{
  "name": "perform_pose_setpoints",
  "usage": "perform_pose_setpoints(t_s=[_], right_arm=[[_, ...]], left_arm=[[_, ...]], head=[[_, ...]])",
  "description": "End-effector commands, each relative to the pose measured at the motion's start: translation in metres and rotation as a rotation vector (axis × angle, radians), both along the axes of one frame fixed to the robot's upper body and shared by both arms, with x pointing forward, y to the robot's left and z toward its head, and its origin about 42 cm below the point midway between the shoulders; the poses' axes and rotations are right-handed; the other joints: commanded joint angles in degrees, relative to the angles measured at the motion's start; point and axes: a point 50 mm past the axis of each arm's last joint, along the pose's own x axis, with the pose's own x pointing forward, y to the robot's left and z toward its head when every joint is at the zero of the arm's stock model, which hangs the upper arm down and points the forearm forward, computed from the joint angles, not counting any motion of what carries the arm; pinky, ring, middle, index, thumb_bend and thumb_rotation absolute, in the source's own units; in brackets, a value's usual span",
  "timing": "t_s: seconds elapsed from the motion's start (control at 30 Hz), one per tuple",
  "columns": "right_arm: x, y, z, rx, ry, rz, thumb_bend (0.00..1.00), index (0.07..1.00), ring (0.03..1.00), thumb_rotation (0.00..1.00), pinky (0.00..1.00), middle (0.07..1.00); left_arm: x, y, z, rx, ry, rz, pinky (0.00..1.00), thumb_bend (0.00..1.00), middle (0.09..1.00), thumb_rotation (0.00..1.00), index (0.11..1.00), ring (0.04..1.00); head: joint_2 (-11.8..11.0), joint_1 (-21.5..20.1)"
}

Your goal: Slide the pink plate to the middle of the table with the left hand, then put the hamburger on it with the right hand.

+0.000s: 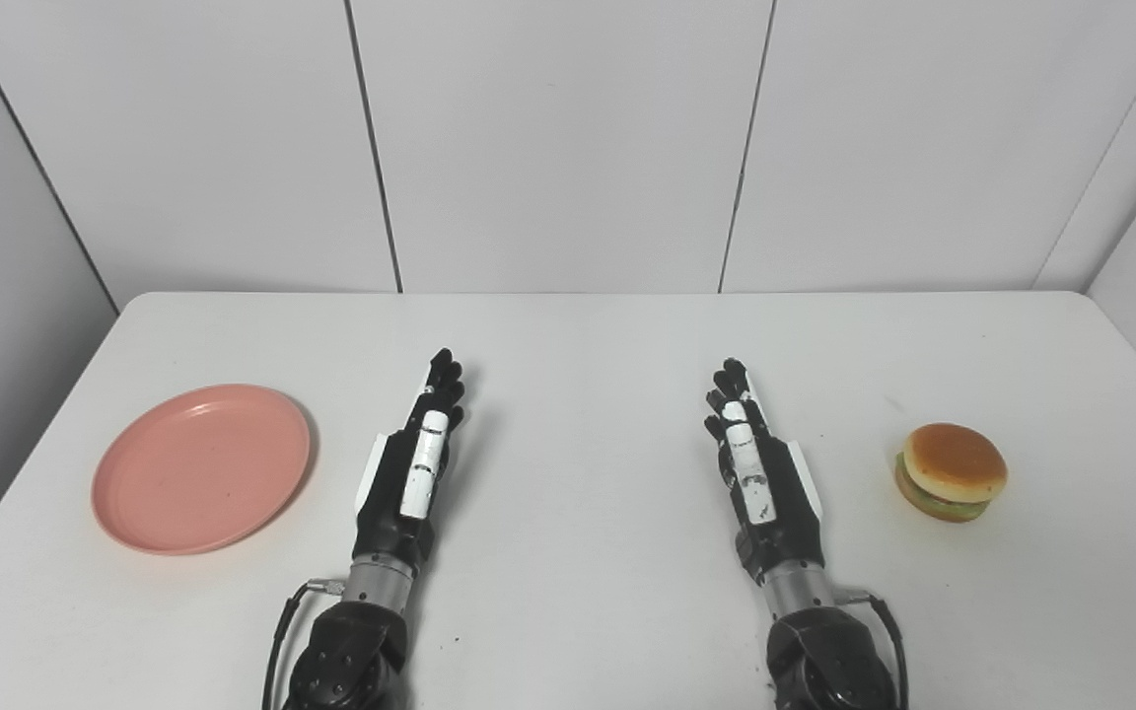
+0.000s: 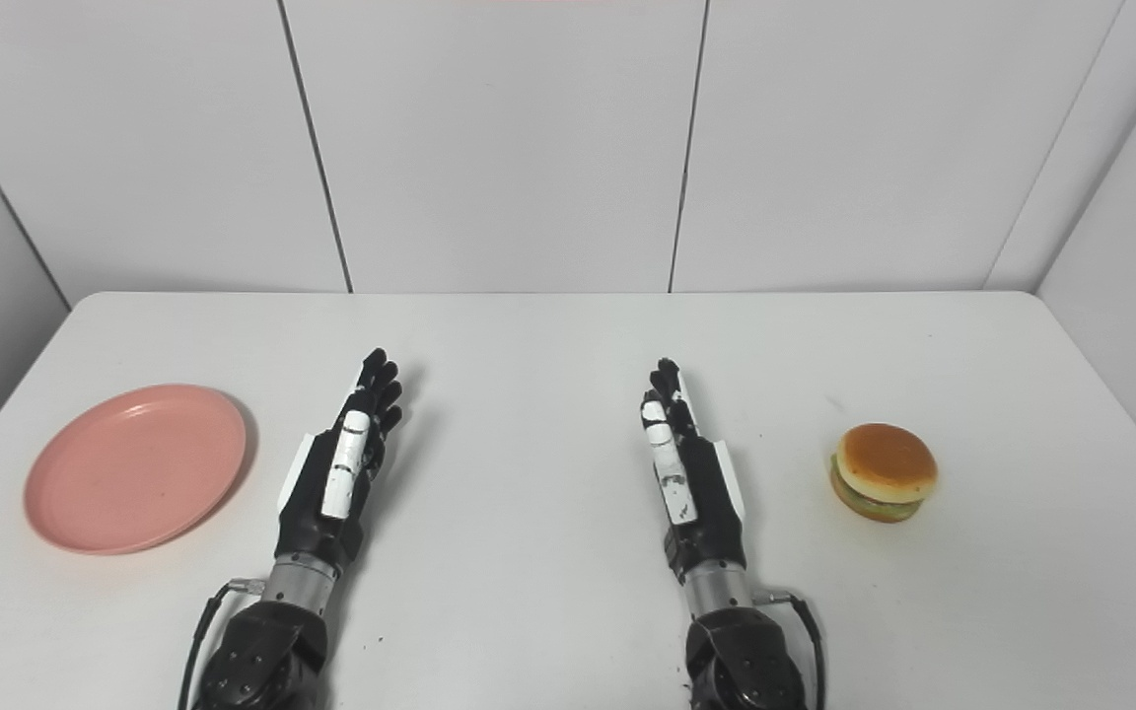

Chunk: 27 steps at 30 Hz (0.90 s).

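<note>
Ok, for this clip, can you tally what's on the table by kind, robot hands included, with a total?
Plates: 1, the pink plate, empty, at the table's left side.
Hamburgers: 1, the hamburger, at the right side.
Robot hands: 2, the left hand and the right hand, both open, fingers extended, holding nothing, between plate and hamburger.
Total: 4

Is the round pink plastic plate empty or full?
Empty: the round pink plastic plate shows only bare pink surface; the hamburger sits far right.

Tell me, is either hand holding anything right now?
No. The left hand and right hand are both open, clear of the plate and hamburger.
</note>
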Motion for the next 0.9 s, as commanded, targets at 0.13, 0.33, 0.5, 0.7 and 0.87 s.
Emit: perform_pose_setpoints(t_s=[0.13, 0.33, 0.5, 0.7, 0.87], right_arm=[[-0.011, -0.005, -0.016, 0.003, 0.026, -0.009, 0.55, 1.0, 1.0, 0.91, 1.0, 1.0], [-0.011, -0.004, -0.017, -0.003, 0.024, -0.009, 0.54, 1.0, 1.0, 0.93, 1.0, 1.0], [-0.01, -0.004, -0.017, 0.0, 0.028, -0.004, 0.54, 1.0, 1.0, 0.9, 1.0, 1.0], [-0.008, -0.006, -0.016, 0.006, 0.021, 0.006, 0.55, 1.0, 1.0, 0.91, 1.0, 1.0], [-0.01, -0.016, -0.018, -0.015, 0.026, 0.004, 0.56, 1.0, 1.0, 0.9, 1.0, 1.0]], left_arm=[[-0.031, 0.017, -0.055, 0.032, 0.164, 0.019, 1.0, 0.53, 1.0, 1.0, 1.0, 1.0], [-0.03, 0.018, -0.055, 0.031, 0.169, 0.021, 1.0, 0.54, 1.0, 1.0, 1.0, 1.0], [-0.03, 0.018, -0.055, 0.033, 0.163, 0.018, 1.0, 0.54, 1.0, 1.0, 1.0, 1.0], [-0.029, 0.018, -0.055, 0.036, 0.168, 0.021, 1.0, 0.54, 1.0, 1.0, 1.0, 1.0], [-0.032, 0.007, -0.056, 0.006, 0.181, 0.019, 1.0, 0.56, 1.0, 1.0, 1.0, 1.0]], head=[[0.13, -0.04], [0.29, -0.25], [0.34, -0.29], [0.21, 0.64], [-0.99, 6.34]])
